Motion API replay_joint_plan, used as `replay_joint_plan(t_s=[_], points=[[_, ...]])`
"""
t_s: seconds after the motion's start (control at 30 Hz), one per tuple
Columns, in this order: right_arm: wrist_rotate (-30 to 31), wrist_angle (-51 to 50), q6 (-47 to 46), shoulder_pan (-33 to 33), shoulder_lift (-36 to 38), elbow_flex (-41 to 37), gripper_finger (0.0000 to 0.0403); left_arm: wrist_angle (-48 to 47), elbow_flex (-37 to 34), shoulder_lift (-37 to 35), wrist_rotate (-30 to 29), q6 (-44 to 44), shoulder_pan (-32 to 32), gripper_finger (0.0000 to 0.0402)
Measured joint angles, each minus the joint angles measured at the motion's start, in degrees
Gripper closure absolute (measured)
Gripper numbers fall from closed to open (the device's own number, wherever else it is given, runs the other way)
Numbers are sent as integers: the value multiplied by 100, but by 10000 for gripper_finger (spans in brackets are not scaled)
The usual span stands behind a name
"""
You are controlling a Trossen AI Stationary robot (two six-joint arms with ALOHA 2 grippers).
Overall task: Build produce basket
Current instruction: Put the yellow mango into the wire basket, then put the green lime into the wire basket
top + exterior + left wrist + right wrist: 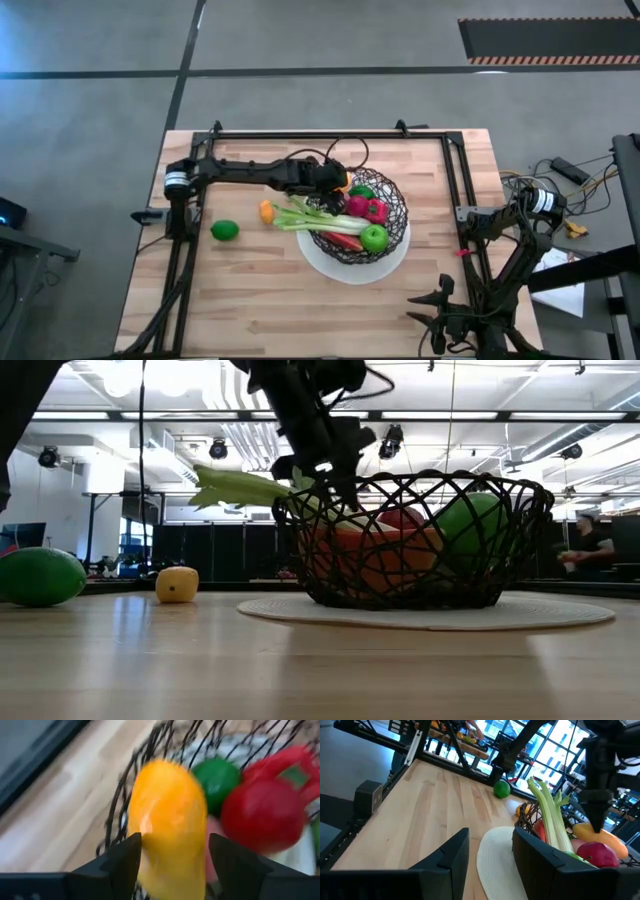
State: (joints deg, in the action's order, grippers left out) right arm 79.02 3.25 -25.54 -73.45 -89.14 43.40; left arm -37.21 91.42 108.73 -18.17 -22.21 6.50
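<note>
While the right gripper (pixel 490 852) waits open at the counter's (pixel 250 290) 4 o'clock corner, the basket (pixel 388 222) sits right of centre; celery (pixel 318 218) juts toward 9 o'clock over its rim, and the left gripper's (pixel 342 180) fingers are closing on an orange piece (pixel 167 827).

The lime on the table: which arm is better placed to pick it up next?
Probably the left. Its gripper is over the basket closing on an orange piece, near the lime. The right gripper waits at the table's far right edge.
</note>
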Motion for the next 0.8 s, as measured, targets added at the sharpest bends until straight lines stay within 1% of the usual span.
replay_joint_plan(t_s=[0.13,0.2,0.3,0.4,0.47,0.53,0.6,0.8], points=[[0,0,0,0,0,-5,264,567,-2,-63,-84,447,-51,204],[0,0,-1,0,0,-7,264,691,19,-140,-142,494,-89,212],[0,0,-56,0,0,-7,264,464,135,-242,-254,608,-206,221],[-15,1,-93,0,0,-11,264,-165,241,-401,-490,613,-444,227],[-73,0,-99,0,0,-18,264,-656,253,-577,-767,537,-659,228],[-103,2,-116,0,0,-20,264,-1151,222,-754,-1106,242,-911,229],[-103,2,-170,0,0,-20,264,-1857,193,-926,-1345,-200,-1188,229],[-105,2,-192,0,0,-23,264,-3607,156,-1254,-1819,-1999,-2103,229]])
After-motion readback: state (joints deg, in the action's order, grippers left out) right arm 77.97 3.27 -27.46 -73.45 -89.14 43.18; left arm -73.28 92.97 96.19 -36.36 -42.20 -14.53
